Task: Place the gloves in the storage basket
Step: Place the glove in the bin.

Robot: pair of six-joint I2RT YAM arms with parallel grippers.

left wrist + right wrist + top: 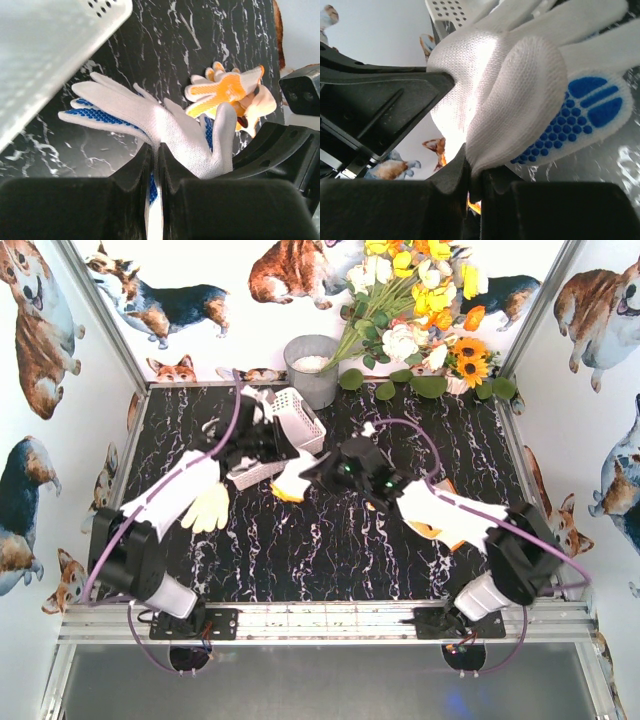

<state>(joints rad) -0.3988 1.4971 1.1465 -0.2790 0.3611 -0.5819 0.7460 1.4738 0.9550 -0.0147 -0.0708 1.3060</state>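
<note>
Angling inward, left fingers (pixel 131 176) and right fingers (pixel 451 176) clamped on blue-dotted glove (pixel 167 125)

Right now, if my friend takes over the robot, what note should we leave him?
Left gripper: shut on a white knitted glove with blue dots.
Right gripper: shut on a white blue-dotted glove; same glove or another, cannot tell.
White latticed plastic basket: far side of the black marbled table, beside the left gripper.
Lying on the table: pale yellow glove, yellow and orange glove.
Done: no glove seen in the basket; its inside is mostly hidden.
Left: probably drop the held glove in, then the others.
</note>
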